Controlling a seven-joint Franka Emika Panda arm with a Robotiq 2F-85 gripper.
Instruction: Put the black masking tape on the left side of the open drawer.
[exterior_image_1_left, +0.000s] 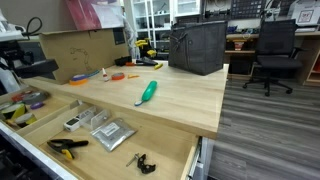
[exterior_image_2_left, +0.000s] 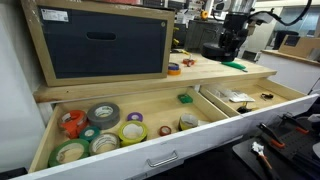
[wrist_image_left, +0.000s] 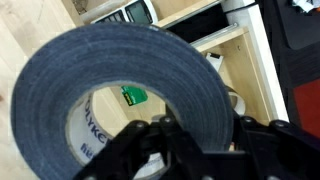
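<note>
The tool (wrist_image_left: 165, 138) is closed on the black tape roll (wrist_image_left: 150, 60), with its dark fingers pinching the roll's lower edge. The roll fills most of the wrist view and hangs above the open drawer (wrist_image_left: 212, 40). Through its hole, a small green item (wrist_image_left: 133, 95) shows on the drawer floor.

The wrist view shows the tool and the roll; both also appear in the exterior views. In an exterior view, a heap of other tape rolls (exterior_image_2_left: 90, 135) crowds one end of the drawer, below a dark-fronted box (exterior_image_2_left: 100, 40). In an exterior view, a spring clamp (exterior_image_1_left: 67, 147) and a black clip (exterior_image_1_left: 140, 160) lie in the drawer. A black bag (exterior_image_1_left: 197, 47) stands on the worktop (exterior_image_1_left: 185, 100).
</note>
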